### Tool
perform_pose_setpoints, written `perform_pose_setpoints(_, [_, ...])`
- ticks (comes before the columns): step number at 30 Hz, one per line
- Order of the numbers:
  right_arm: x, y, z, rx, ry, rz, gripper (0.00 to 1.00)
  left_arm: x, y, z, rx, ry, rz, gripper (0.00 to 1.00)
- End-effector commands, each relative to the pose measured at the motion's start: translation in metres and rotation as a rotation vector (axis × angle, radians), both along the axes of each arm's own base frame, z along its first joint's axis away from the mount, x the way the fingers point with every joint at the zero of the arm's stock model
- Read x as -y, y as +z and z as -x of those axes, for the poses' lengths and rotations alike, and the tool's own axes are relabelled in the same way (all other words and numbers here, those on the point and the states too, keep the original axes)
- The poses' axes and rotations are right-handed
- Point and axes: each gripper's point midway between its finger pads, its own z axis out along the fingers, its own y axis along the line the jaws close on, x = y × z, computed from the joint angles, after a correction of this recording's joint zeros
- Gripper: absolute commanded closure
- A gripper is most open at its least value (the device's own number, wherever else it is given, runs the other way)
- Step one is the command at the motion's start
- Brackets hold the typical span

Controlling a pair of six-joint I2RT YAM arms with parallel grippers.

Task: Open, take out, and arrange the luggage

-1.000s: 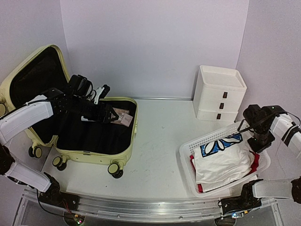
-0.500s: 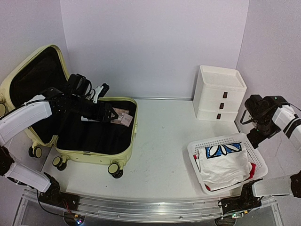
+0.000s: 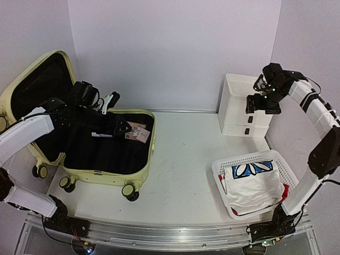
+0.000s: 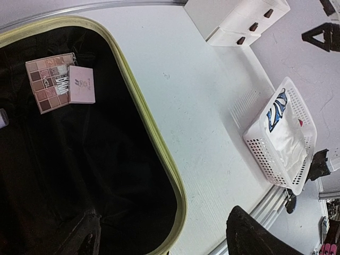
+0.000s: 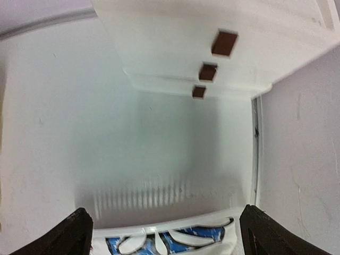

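The luggage [image 3: 106,177], a pale yellow-green suitcase, lies open at the left with its lid [image 3: 21,85] propped up. On its black lining rest a makeup palette [image 4: 48,87] and a pink card box [image 4: 81,85]. My left gripper [image 3: 123,129] hovers over the lining beside them, open and holding nothing; in the left wrist view it [image 4: 164,234] straddles the suitcase rim [image 4: 154,138]. My right gripper [image 3: 260,101] hangs high in front of the drawer box, open and empty [image 5: 170,234].
A white three-drawer box [image 3: 248,106] stands at the back right. A white mesh basket [image 3: 281,164] holding a white cloth with a blue print [image 3: 252,186] sits flat near the front right edge. Bare tabletop [image 3: 186,154] lies between suitcase and basket.
My right gripper opened and let go of the basket, which dropped flat and shifted right. The right arm then rose up and back to the drawer box. The left arm barely moved.
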Motion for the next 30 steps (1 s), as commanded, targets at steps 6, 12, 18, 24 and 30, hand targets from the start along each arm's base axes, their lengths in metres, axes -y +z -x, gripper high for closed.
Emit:
perform_pose_setpoints(6, [-0.039,0.065,-0.106,0.261,0.075,-0.154,0.03,-0.012,0.013,0.015,0.017,0.037,0.033,0.17])
perform_pose_setpoints(12, [-0.043,0.046,-0.157,0.278,0.06,-0.129,0.1,-0.009,0.012,0.016,-0.004,0.025,0.045,0.18])
perform_pose_setpoints(18, [-0.059,0.038,-0.193,0.319,0.076,-0.139,0.2,-0.006,0.01,0.015,-0.015,0.021,0.046,0.17])
perform_pose_setpoints(24, [-0.085,0.014,-0.212,0.342,0.111,0.005,0.46,-0.004,0.007,0.013,-0.027,0.019,0.043,0.17])
perform_pose_setpoints(30, [-0.107,-0.017,-0.22,0.335,0.139,0.191,0.7,-0.004,0.008,0.014,-0.024,0.018,0.046,0.17])
